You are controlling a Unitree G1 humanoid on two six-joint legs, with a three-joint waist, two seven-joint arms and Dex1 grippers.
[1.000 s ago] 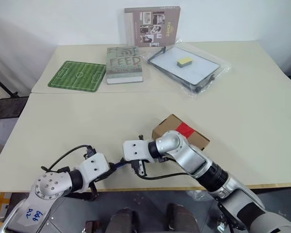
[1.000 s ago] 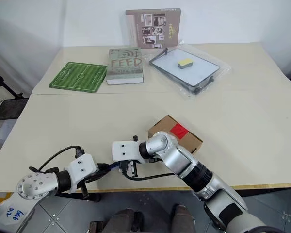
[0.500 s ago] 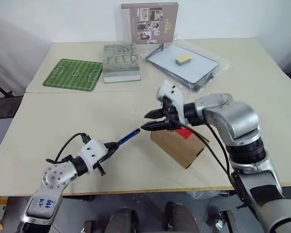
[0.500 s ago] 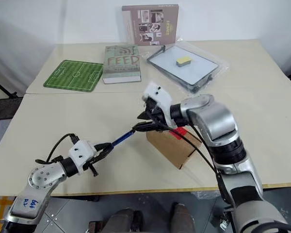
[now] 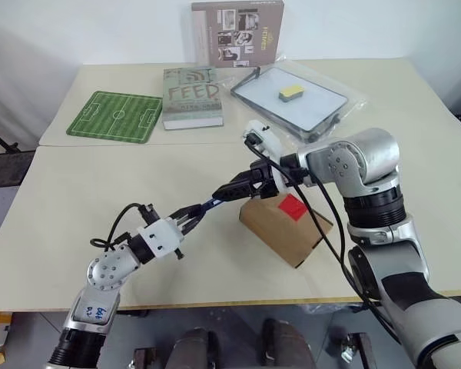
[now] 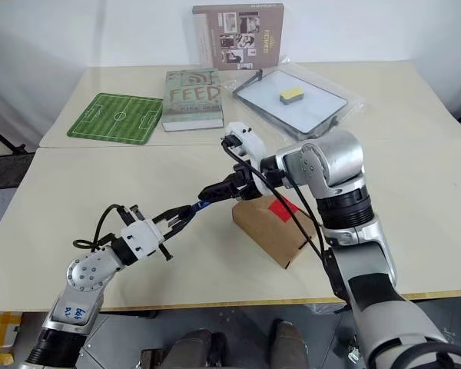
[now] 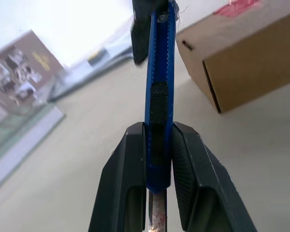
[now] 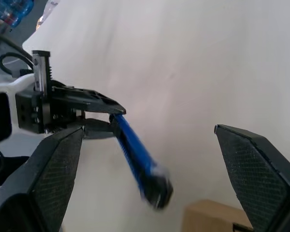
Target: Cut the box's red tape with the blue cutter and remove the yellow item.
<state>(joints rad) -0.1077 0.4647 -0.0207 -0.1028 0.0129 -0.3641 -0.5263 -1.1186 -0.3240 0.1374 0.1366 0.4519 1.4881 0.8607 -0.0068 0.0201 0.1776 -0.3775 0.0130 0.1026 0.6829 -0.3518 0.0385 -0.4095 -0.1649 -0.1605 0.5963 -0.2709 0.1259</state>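
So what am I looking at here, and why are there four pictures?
It is a two-armed robot at a table. Two pictures come from cameras in its head, looking down over its arms. The other two come from a camera on each wrist, looking along that arm's two black fingers.

The left pincer is shut on a blue cutter, a slim stick. The right pincer stands open at the cutter's far end.

Beside them sits a brown box with a patch of red tape on top. Farther back lie a green football-pitch mat, a book and a tray in clear plastic holding a yellow block. Another book leans on the wall.
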